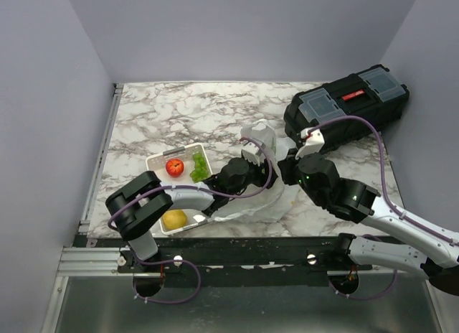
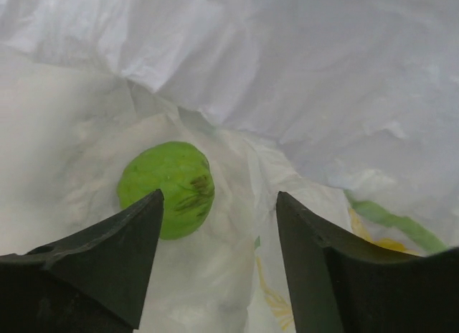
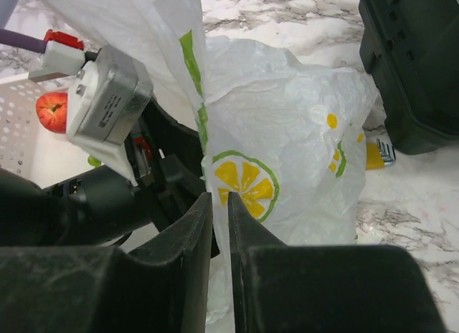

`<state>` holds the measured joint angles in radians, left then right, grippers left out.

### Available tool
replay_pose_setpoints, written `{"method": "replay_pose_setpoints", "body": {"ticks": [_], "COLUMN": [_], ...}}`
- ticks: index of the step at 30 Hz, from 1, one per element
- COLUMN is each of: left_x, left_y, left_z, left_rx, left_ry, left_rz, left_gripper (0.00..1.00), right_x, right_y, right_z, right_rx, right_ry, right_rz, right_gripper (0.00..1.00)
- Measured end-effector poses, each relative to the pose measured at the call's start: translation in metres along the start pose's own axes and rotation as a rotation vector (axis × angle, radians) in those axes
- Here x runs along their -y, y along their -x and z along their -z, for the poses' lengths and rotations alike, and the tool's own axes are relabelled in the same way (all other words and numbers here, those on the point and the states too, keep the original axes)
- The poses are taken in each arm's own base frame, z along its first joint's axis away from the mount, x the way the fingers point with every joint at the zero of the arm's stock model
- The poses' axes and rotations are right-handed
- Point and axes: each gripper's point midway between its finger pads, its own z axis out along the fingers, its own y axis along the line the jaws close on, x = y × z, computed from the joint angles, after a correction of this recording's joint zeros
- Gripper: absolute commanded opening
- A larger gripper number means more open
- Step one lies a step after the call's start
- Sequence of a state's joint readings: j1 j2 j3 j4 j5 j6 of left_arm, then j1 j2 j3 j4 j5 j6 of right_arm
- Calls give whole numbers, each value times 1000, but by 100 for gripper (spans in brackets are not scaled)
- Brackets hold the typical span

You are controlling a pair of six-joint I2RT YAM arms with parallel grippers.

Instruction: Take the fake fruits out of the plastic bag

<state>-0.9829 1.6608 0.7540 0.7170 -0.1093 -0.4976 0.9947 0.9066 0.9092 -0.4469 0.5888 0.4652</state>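
Left gripper [image 2: 219, 197] — fingers spread wide with nothing between them, reaching inside the thin, crinkly, translucent white plastic bag [image 2: 323, 96]; this is your nearer arm.

Round green plastic apple-like ball [image 2: 166, 188] — lies on the bag's floor just past one fingertip, off to the left of the gap's centre in the wrist view. It has no long axis to match, so you would likely shift sideways before advancing.

Right gripper [image 3: 219, 198] is pressed together on a fold of bag film, holding the mouth up.
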Motion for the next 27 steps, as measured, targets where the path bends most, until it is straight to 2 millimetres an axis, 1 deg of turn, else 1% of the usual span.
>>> {"method": "replay_pose_setpoints", "body": {"ticks": [5,7,8,10,12,14,18,21,24,27], "left_x": [-14,-21,-24,-32,-35,-36,-36,-39,-43,-45], "left_y": [-7,-13,-17,-24,-29,-33,-35,-38,-42,-45], "left_z": [-16,-24,-26,-31,-37,-45,-58,-65,-68,-67], "left_rx": [-42,-64,-73,-97,-115,-125,-133,-139,-162,-185], "left_ry": [56,77,85,105,114,119,121,121,107,95], "left_rz": [9,9,8,2,-3,-6,-15,-18,-8,11], "left_gripper": [72,76,80,86,86,84,73,57,47,34], "right_x": [3,4,4,4,4,5,8,13,15,15], "right_y": [-2,-2,-2,-1,-2,-3,-7,-11,-14,-14], "right_z": [3,4,4,4,5,5,5,6,7,9], "right_rx": [-6,-4,-3,-3,-4,-8,-22,-39,-49,-46], "right_ry": [-5,-4,-4,-3,-4,-6,-19,-37,-46,-45], "right_rz": [-2,-4,-6,-8,-10,-8,1,5,-1,-17], "right_gripper": [18,18,18,18,18,18,17,17,18,18]}}
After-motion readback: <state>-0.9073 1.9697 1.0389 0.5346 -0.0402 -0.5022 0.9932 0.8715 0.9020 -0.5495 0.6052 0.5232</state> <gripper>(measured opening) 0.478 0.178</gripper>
